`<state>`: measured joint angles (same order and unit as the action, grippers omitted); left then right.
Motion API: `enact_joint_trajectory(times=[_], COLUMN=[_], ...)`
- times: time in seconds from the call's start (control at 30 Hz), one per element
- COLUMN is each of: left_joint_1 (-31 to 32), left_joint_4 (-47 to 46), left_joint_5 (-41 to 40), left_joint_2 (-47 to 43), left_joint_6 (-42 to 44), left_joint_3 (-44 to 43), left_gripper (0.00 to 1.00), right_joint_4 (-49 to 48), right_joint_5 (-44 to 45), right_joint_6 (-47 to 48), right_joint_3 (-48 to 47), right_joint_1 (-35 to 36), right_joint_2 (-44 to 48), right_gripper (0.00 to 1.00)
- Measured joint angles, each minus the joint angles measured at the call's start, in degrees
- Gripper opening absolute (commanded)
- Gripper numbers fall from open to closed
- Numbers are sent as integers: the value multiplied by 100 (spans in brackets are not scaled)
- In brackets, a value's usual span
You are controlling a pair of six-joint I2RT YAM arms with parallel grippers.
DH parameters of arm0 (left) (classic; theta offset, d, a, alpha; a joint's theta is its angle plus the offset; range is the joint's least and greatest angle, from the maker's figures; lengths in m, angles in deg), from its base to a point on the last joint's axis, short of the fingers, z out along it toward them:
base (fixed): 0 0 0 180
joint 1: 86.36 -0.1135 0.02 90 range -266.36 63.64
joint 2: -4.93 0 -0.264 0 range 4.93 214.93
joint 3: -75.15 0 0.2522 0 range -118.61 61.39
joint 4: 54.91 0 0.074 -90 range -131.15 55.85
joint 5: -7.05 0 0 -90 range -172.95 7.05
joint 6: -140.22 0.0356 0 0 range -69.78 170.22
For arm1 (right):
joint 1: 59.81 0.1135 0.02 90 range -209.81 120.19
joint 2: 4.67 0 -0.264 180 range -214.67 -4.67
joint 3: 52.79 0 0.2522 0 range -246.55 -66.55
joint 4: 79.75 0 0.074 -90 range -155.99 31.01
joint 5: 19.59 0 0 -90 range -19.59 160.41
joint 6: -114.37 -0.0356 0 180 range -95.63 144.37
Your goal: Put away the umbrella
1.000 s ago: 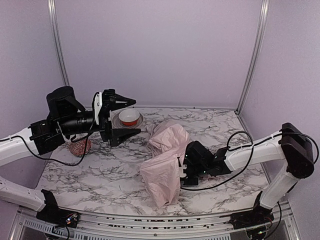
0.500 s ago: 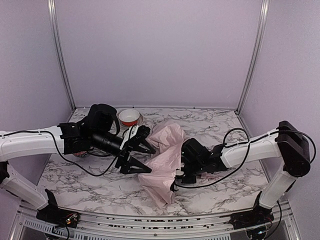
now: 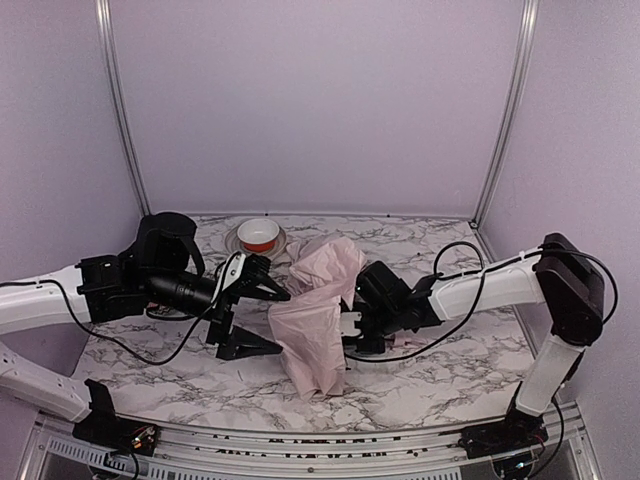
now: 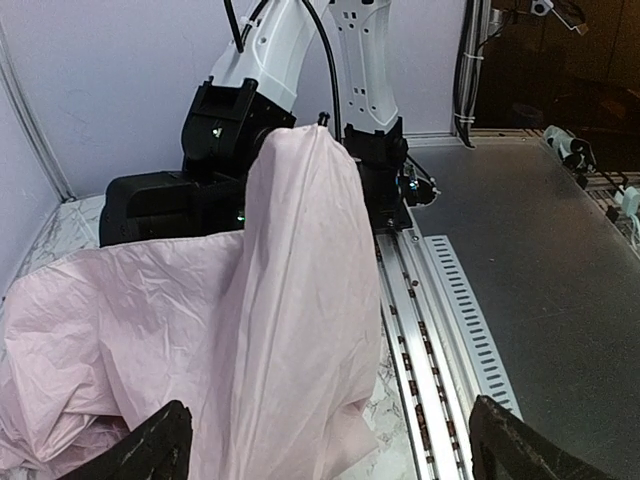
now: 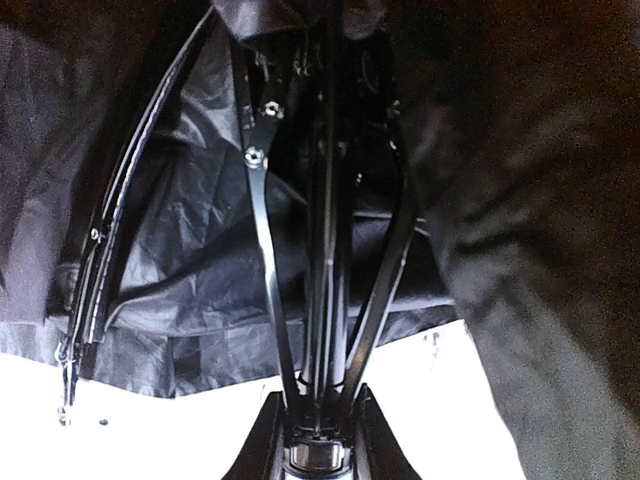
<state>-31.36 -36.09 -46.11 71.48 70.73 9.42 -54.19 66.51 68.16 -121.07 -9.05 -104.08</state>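
Umbrella (image 3: 318,320) lies mid-frame in the top view on the bench (image 3: 450,370), half collapsed, between both arms. Right tool (image 5: 318,445) is clamped on the thin black shaft, probably; the wrist view is dark and crowded with ribs. Left tool (image 3: 283,322) is wide open, jaws above and below the drooping pink fold.

Step in hand, as I read it: gather the loose canopy. Close the left tool on the fold, press it toward the shaft, right holding steady. Avoid pinching ribs.

Fabric is thin, crinkled, likely slippery, pale pink outside with black lining. Ribs are slim, jointed, riveted metal. Bench is marble-patterned and smooth.
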Motion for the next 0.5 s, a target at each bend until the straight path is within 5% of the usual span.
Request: enact_joint_trajectory(times=[0.13, 0.23, 0.33, 0.43, 0.5], left_joint_1=[350, 474, 483, 485, 485], left_joint_4=[-173, -352, -474, -490, -514], left_joint_5=[-984, -1537, -1790, -1952, -2041], left_joint_2=[-2, 166, 341, 380, 345], left_joint_6=[-20, -92, -66, -50, -44], left_joint_3=[13, 46, 46, 46, 46], left_gripper=[52, 37, 2, 0, 0], right_joint_4=[46, 57, 76, 81, 120], right_joint_5=[-94, -155, -164, -160, -164], right_joint_6=[37, 42, 44, 39, 50], right_joint_3=[-162, -210, -219, -221, -221], right_joint_1=[0, 0, 0, 0, 0], right_joint_2=[-101, -114, -114, -111, -101], right_gripper=[0, 0, 7, 31, 37])
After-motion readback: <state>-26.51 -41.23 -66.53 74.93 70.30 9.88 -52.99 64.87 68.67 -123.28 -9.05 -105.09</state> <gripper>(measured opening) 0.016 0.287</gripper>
